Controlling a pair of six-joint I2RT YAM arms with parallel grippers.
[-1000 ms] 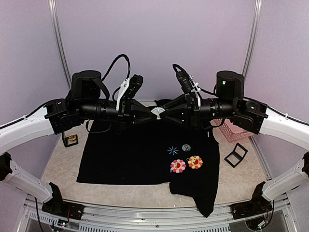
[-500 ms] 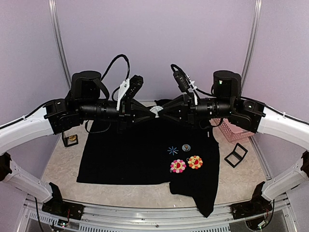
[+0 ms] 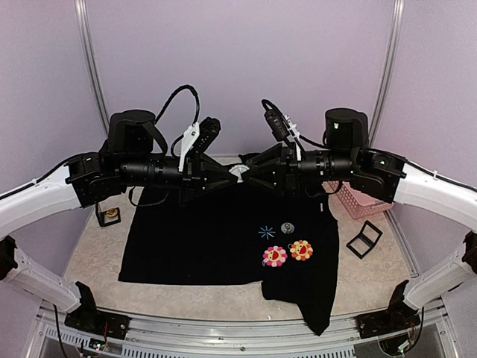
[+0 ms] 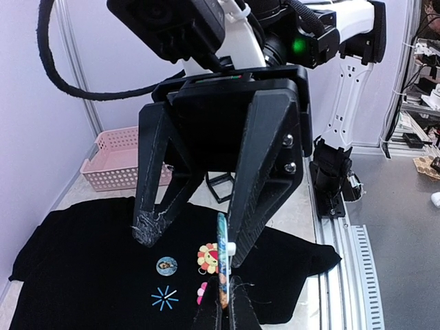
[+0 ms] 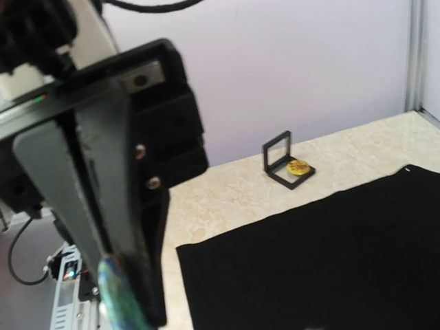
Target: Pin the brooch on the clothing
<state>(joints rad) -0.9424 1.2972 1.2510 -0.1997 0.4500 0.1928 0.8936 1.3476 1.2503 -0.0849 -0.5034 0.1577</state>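
Above the table my left gripper (image 3: 226, 177) is shut on the brooch (image 3: 237, 172), a round blue-green badge. In the left wrist view the brooch (image 4: 222, 258) stands edge-on between my left gripper's (image 4: 224, 287) tips. My right gripper (image 4: 196, 237) faces it with its jaws open, and the brooch sits just inside one of its fingers (image 4: 242, 237), by the white back piece. The clothing (image 3: 201, 239), a black shirt, lies flat below with a light-blue star (image 3: 266, 232), a pink flower badge (image 3: 274, 256) and an orange one (image 3: 301, 250).
A small round badge (image 3: 288, 227) lies by the star. A pink basket (image 3: 358, 200) and a black frame stand (image 3: 364, 239) are at the right. Another stand holding a yellow badge (image 3: 110, 215) is at the left. The shirt's lower corner hangs towards the front rail (image 3: 223, 332).
My right arm has shifted a little left, closer to the left gripper, and its jaws stand wider than half a second ago. The left gripper still holds the brooch in the same place.
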